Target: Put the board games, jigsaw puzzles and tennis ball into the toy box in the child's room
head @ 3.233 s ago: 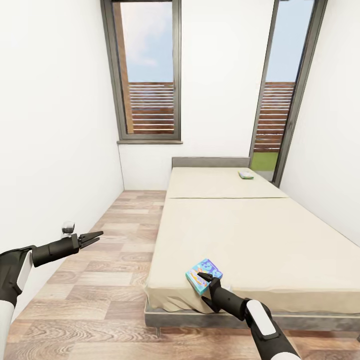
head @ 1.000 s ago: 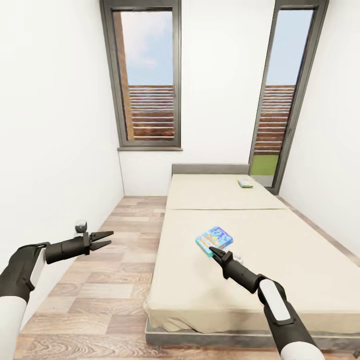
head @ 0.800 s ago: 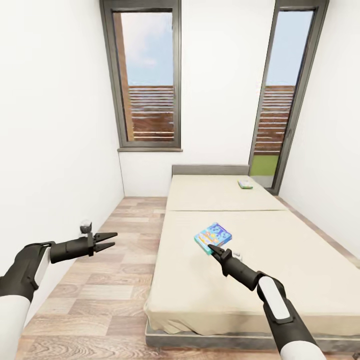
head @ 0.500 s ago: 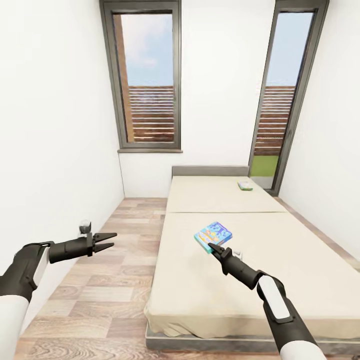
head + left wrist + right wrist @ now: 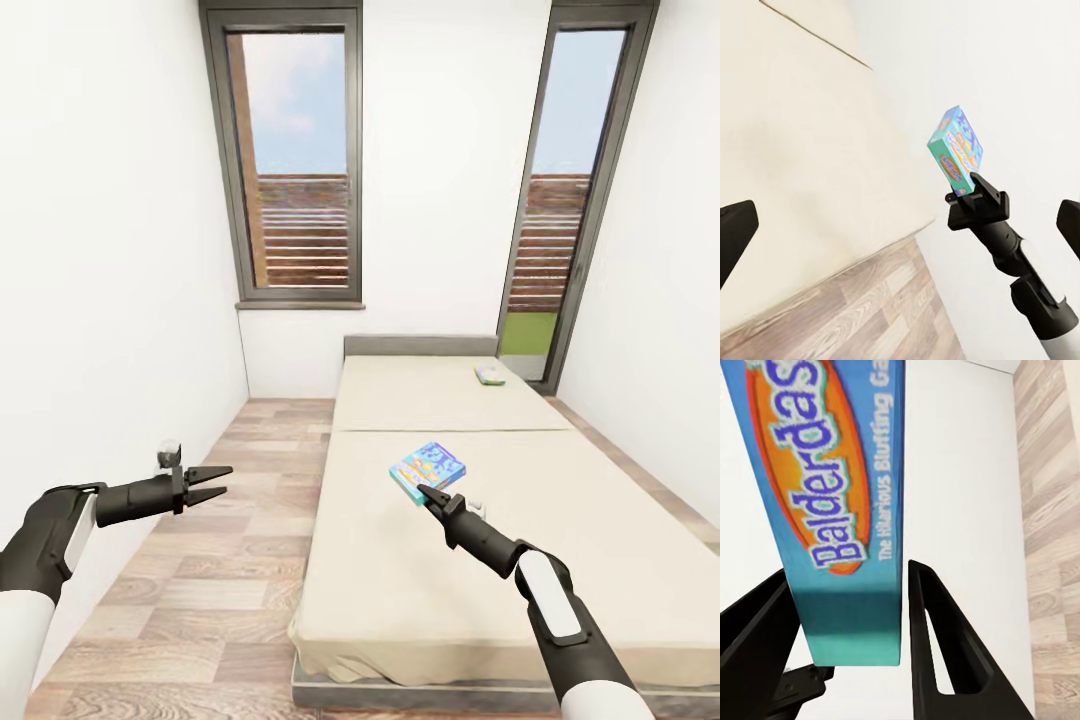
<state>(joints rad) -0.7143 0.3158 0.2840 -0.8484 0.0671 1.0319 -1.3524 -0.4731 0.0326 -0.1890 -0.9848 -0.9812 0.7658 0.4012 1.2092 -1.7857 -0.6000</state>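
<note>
My right gripper point(image 5: 432, 491) is shut on a small blue board game point(image 5: 428, 469), held tilted in the air above the bed point(image 5: 420, 590). In the right wrist view the game's blue "Balderdash" edge point(image 5: 840, 472) sits between the two black fingers point(image 5: 937, 637). The left wrist view shows the game point(image 5: 960, 150) standing up out of the right gripper point(image 5: 971, 193). A second board game point(image 5: 490, 375), white-blue with a green edge, lies flat near the grey headboard point(image 5: 420, 345). My left gripper point(image 5: 212, 479) hangs open over the floor, left of the bed, holding nothing.
Wooden floor point(image 5: 230, 540) runs between the bed and the white left wall. A tall window point(image 5: 295, 160) and a glass door point(image 5: 560, 200) stand in the far wall. The bed's right side lies close to the right wall.
Since the earliest frame my right gripper has lifted the blue game from the bed's near corner to above the mattress, and the view has shifted. In the last half second almost nothing moved.
</note>
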